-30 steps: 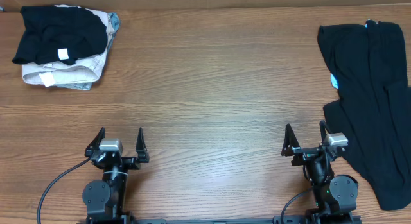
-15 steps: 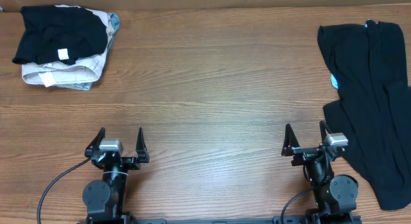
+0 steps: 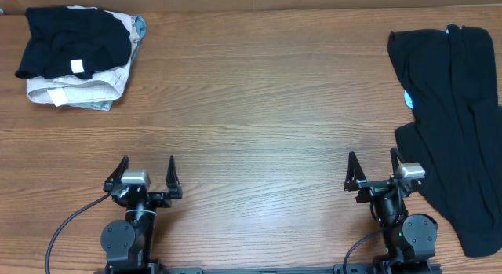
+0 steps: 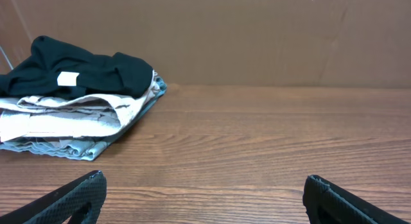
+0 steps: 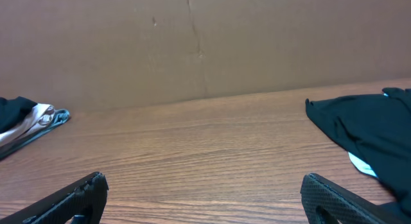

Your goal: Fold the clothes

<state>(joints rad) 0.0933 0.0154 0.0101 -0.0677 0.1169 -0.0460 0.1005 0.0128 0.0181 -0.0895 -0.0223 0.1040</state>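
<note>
With the left hand (image 3: 147, 162) and the right hand (image 3: 372, 160) both open and empty, the right one should best take the crumpled black garment (image 3: 455, 125) at the right edge of the worktop (image 3: 259, 109) by one corner and drag it flat to the centre.

One tabletop (image 3: 259, 93) carries two lots of clothes: one folded stack (image 3: 74, 58) of at least three layers at its far left corner, and one loose black garment (image 3: 455, 109) over one light blue piece (image 3: 409, 99) at its right edge. Two grippers, the left gripper (image 3: 147, 160) and the right gripper (image 3: 372, 154), have two fingers (image 3: 118, 170) each.
</note>
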